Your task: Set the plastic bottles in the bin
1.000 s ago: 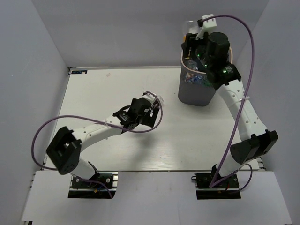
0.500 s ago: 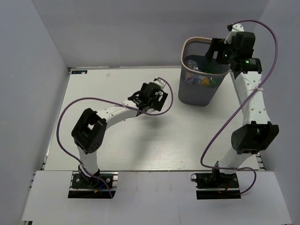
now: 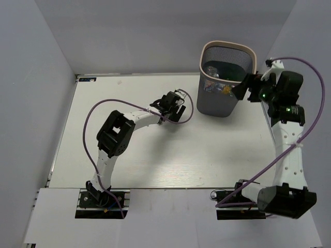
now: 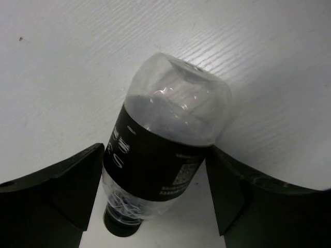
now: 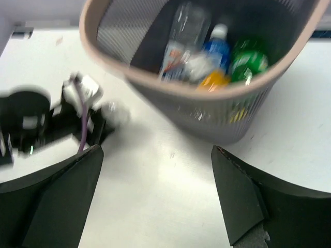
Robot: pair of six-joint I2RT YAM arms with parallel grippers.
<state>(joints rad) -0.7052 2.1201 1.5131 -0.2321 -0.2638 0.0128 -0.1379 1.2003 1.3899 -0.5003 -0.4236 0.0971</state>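
Observation:
A clear plastic bottle [image 4: 163, 155] with a black label and black cap lies on the white table between the fingers of my left gripper [image 4: 155, 206]. The jaws are wide; table shows between the bottle and the right finger. In the top view my left gripper [image 3: 178, 106] sits just left of the bin [image 3: 220, 101]. The dark mesh bin with a beige rim [image 5: 129, 72] holds several bottles, among them a clear one [image 5: 183, 31], a blue one [image 5: 217, 46] and a green one [image 5: 248, 59]. My right gripper [image 3: 242, 90] hangs open and empty at the bin's right side.
White walls close in the table at the back and both sides. The left arm's purple cable [image 3: 98, 111] loops over the table's left half. The right arm's cable [image 3: 310, 124] arcs along the right wall.
The right gripper has swung from over the bin's mouth to its right side and lower. The left arm has stretched farther toward the bin, the bottle now between its fingers.

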